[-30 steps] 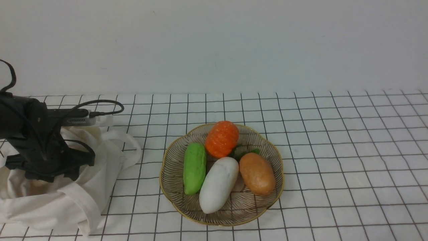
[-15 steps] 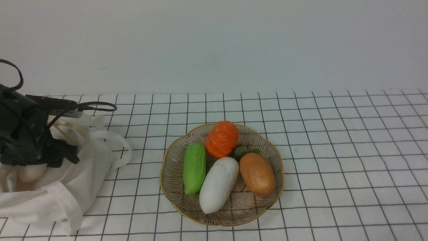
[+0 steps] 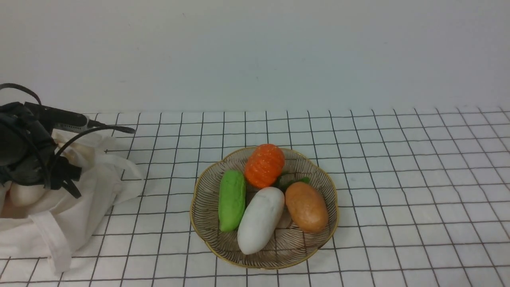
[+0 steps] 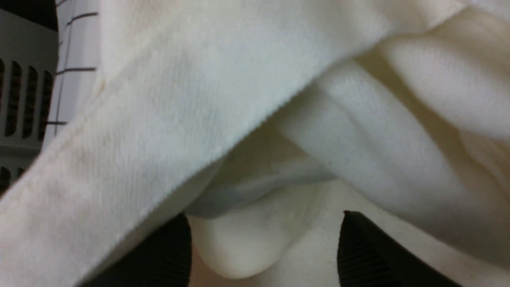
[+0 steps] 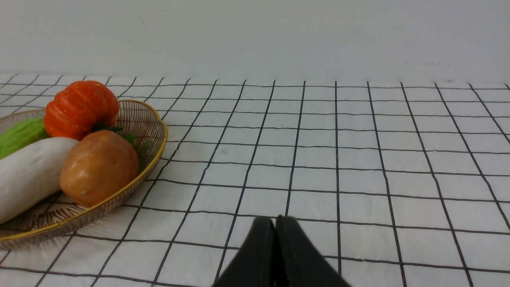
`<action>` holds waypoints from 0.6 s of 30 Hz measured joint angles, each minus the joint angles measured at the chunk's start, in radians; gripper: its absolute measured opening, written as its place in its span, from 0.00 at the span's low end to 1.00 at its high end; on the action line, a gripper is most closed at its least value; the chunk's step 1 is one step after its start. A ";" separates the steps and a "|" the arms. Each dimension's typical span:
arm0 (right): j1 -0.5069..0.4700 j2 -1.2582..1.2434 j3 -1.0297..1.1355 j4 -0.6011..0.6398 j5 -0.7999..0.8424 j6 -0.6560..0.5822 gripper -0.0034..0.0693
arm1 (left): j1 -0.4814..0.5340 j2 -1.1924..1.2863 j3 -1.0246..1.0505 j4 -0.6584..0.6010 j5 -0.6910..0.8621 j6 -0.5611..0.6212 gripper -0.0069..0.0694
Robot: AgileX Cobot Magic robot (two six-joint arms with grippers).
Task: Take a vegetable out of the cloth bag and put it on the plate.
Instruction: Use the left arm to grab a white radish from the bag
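The off-white cloth bag (image 3: 79,207) lies slumped at the table's left edge. My left gripper (image 3: 30,181) reaches into its mouth. In the left wrist view its two black fingers (image 4: 171,251) stand either side of the rounded end of a smooth white radish (image 4: 239,243), with folds of the bag (image 4: 159,99) draped over it. The radish (image 3: 24,194) peeks out under the gripper in the front view. The gold-rimmed plate (image 3: 334,207) sits mid-table and holds another white radish (image 3: 261,219). My right gripper (image 5: 275,218) is shut and empty, low over the table to the right of the plate (image 5: 159,131).
The plate also holds a green cucumber (image 3: 232,199), an orange pumpkin (image 3: 264,164) and a brown potato (image 3: 306,206). Black cables (image 3: 99,129) loop off my left arm. A white wall stands behind the checked tablecloth (image 3: 418,179).
My left gripper has moved left and up within the bag's mouth, and a white radish now shows beneath it. The bag has been dragged left with it. The plate is unchanged.
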 joint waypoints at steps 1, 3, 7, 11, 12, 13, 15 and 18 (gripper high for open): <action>0.000 0.000 0.000 0.000 0.000 0.000 0.03 | 0.000 0.012 0.000 0.030 -0.001 -0.026 0.67; 0.000 0.000 0.000 0.000 0.000 0.000 0.03 | 0.000 0.029 0.000 0.060 -0.002 -0.048 0.67; 0.000 0.000 0.000 0.000 0.000 0.000 0.03 | 0.000 0.071 0.000 0.098 -0.004 -0.064 0.67; 0.000 0.000 0.000 0.000 0.000 0.000 0.03 | 0.000 0.089 -0.005 0.115 0.006 -0.066 0.67; 0.000 0.000 0.000 0.000 0.000 0.000 0.03 | 0.000 0.093 -0.006 0.120 0.010 -0.066 0.67; 0.000 0.000 0.000 0.000 0.000 0.000 0.03 | 0.000 0.093 -0.006 0.122 0.011 -0.066 0.67; 0.000 0.000 0.000 0.000 0.000 0.000 0.03 | 0.000 0.106 -0.006 0.143 0.024 -0.067 0.67; 0.000 0.000 0.000 0.000 0.000 0.000 0.03 | 0.000 0.119 -0.009 0.164 0.034 -0.068 0.66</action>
